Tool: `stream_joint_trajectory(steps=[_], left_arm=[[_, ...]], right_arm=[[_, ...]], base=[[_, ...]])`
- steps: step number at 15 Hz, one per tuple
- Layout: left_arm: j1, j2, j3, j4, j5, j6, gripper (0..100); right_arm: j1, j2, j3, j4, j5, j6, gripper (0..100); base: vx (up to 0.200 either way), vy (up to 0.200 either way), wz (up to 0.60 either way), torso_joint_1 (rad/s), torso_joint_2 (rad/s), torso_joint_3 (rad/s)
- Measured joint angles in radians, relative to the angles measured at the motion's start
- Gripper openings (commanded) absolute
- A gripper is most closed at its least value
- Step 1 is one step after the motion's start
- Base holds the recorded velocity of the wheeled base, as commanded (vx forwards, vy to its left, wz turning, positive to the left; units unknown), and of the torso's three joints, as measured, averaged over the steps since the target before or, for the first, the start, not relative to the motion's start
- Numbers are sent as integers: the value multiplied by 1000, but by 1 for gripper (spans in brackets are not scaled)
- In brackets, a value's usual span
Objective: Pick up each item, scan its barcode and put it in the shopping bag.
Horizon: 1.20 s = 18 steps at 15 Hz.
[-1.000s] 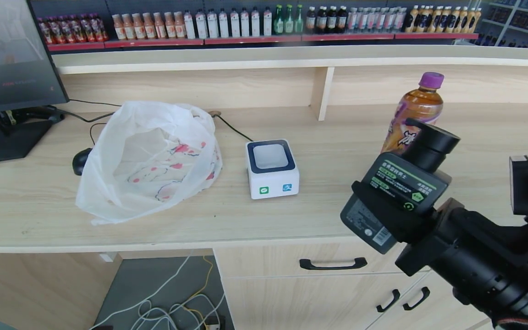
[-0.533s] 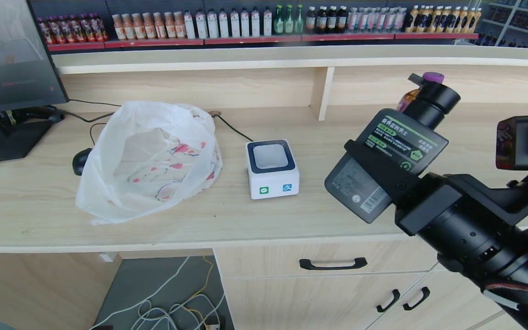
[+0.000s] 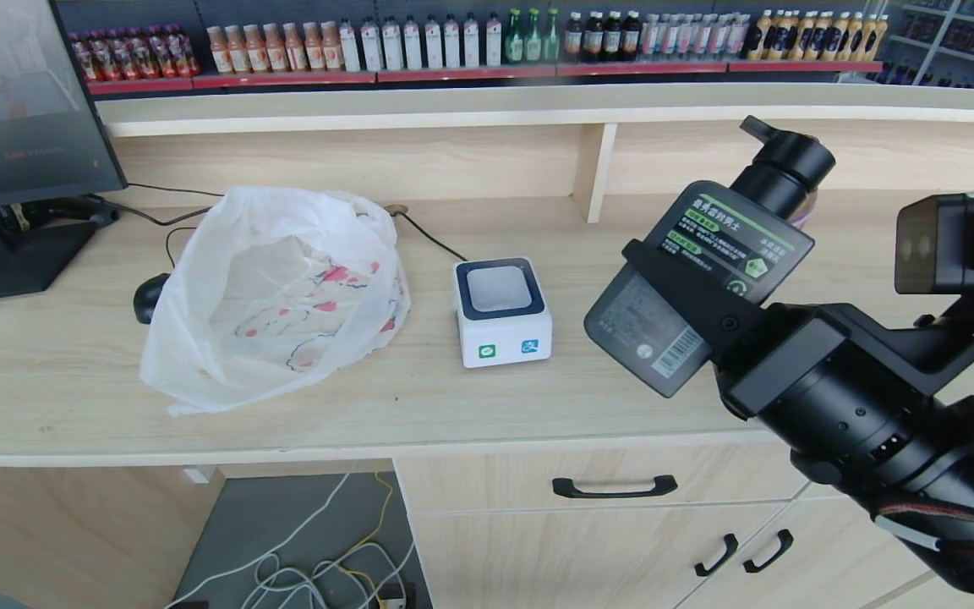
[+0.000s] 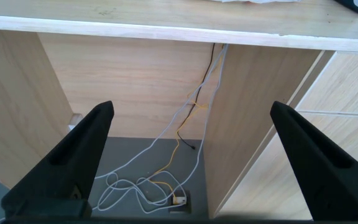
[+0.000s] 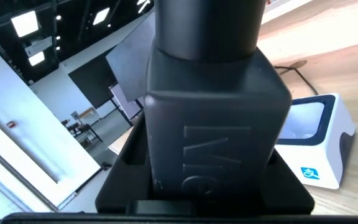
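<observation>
The bottle (image 3: 736, 241) is sitting clamped in the right claw (image 3: 683, 289), cap tilting up and away. The head view is showing its barcode label (on the side turned toward the camera), while the right wrist view is showing an embossed face. The scanner (image 3: 502, 313) is lying on the counter (image 3: 73, 364), left of this claw and lower, with the bag (image 3: 276, 288) farther left. In the left wrist view, the left claw (image 4: 191, 109) is gaping open below the counter edge, cables (image 4: 160, 183) beneath it.
</observation>
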Motion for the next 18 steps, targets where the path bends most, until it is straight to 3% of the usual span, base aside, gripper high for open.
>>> stream_joint_trajectory(steps=[18], left_arm=[[0,0,0,0,0,0,100]], right_arm=[[42,-1,-16,0,83,48,0]], base=[[0,0,0,0,0,0]])
